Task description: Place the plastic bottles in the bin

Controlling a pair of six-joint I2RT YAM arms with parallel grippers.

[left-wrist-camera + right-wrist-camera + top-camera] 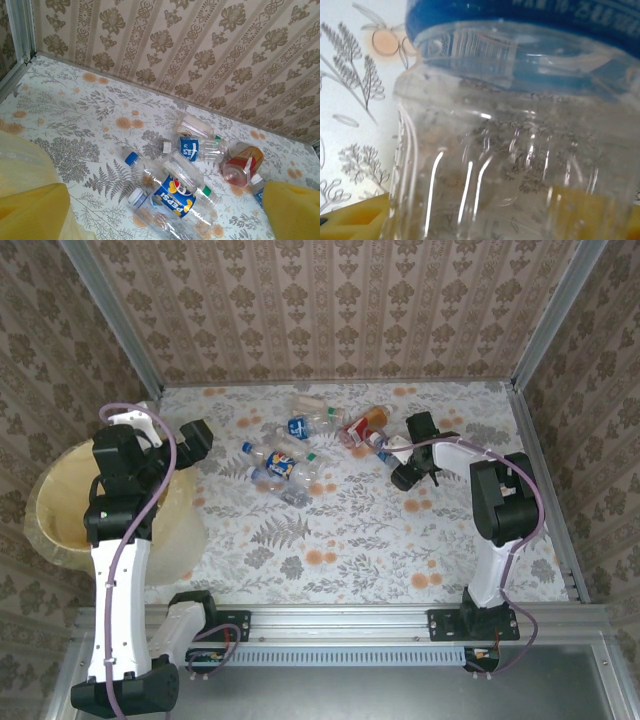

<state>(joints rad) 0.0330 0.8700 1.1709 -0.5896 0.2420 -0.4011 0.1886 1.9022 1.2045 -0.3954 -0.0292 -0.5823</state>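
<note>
Across the far half of a flower-printed surface (380,540), seen from above, the plastic bottles (300,445) lie on their sides in a loose scatter, clear-bodied with coloured labels and caps. A Pepsi bottle (283,465) sits near the middle of the group, touching clear bottles on either side, and a red-labelled bottle (365,425) lies further to the right. The bin (50,535), a wide, round, pale-yellow tub with a thin liner, stands at the left edge of the surface, well apart from the bottles. Above the bin rises the left arm, and the left hand (195,443) hangs just past the bin's far right rim, with its fingers (292,210) spread wide and nothing between them. Its wrist camera looks down on the scattered bottles, with the liner's pale-yellow edge at the lower left. On the right side, the right arm reaches toward the right end of the scatter, and the right hand (395,452) is down at a blue-labelled bottle (510,150) just beside the red-labelled one. From the right wrist camera this clear, ribbed bottle sits very close, between the two yellow fingers (355,220), one of which shows only through the plastic. Whether the fingers are pressing on the bottle or merely straddling it cannot be told.
</note>
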